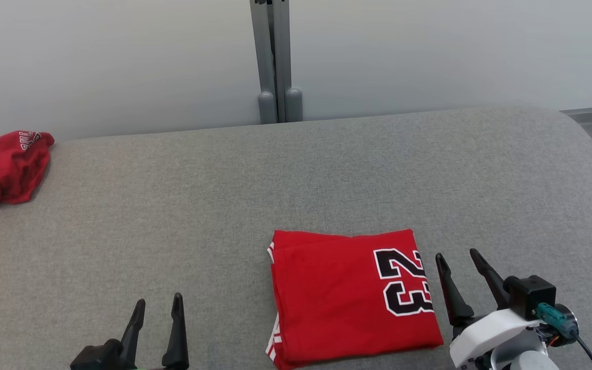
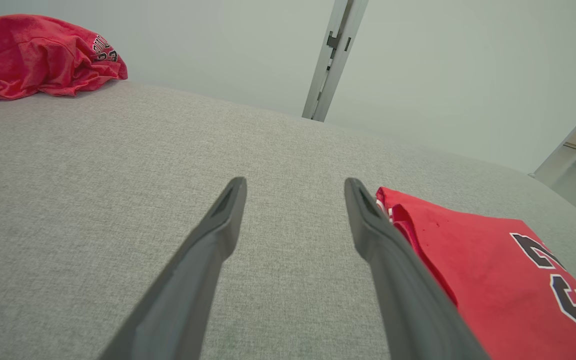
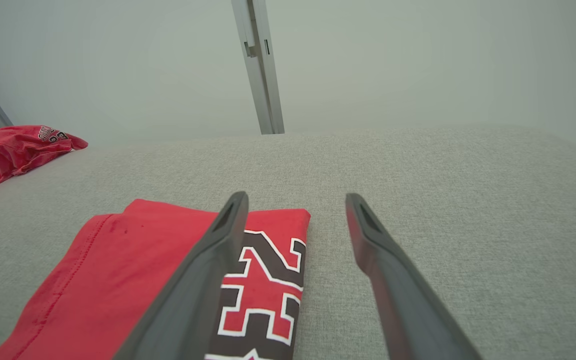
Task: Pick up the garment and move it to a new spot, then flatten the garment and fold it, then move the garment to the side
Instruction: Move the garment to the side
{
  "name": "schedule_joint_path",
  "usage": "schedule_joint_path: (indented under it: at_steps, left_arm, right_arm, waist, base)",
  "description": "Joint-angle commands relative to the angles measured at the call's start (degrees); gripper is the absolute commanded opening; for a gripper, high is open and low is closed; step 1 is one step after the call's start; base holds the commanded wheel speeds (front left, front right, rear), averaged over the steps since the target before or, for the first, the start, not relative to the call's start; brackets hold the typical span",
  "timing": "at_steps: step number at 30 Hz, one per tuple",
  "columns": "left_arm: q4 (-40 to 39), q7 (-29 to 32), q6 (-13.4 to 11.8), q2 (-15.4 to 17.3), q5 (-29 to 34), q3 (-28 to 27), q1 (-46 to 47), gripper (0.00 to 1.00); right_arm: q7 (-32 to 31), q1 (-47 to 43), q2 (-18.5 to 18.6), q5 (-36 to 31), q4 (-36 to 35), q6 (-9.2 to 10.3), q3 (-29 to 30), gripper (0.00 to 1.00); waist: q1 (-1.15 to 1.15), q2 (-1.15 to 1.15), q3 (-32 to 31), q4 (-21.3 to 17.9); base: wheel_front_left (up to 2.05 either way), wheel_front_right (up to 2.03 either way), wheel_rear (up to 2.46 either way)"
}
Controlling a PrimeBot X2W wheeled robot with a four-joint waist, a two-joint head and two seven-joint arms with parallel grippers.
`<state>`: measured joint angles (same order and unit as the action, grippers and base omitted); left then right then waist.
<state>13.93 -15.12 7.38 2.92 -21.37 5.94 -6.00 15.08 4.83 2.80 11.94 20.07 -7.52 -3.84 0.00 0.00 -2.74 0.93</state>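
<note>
Garment [image 1: 347, 295], folded, lies just left of right gripper [image 1: 457, 255], jaws wide, empty; left gripper [image 1: 159, 300] well apart, also wide; right arm looks nearer.

The desk [image 1: 214, 185] has a grey woven fabric top with a rounded far-right corner. A folded red garment [image 1: 337, 303], number 23 facing up, lies flat near the front edge, right of centre. A crumpled red garment [image 1: 3, 172] lies at the far left edge.

The folded garment [image 1: 337, 303] is red with a black, white-outlined 23; the table [image 1: 172, 205] is speckled grey.
</note>
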Motion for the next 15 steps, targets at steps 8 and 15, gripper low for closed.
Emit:
schedule_joint_path:
  at_steps: [8,15]
  left_arm:
    - [-0.12,-0.02,0.19,-0.01,0.07,0.14,-0.71,1.0]
    - [-0.31,-0.02,0.19,-0.01,0.15,0.38,0.01,1.0]
  right_arm:
    - [0.11,-0.81,0.2,-0.54,-0.11,0.07,0.33,1.0]
    - [0.11,1.07,0.2,-1.6,0.37,0.07,1.06,1.0]
  waist:
    - [0.0,0.0,0.08,0.17]
    - [0.0,0.0,0.53,0.43]
  base:
    - [0.0,0.0,0.0]
    - [0.0,0.0,0.0]
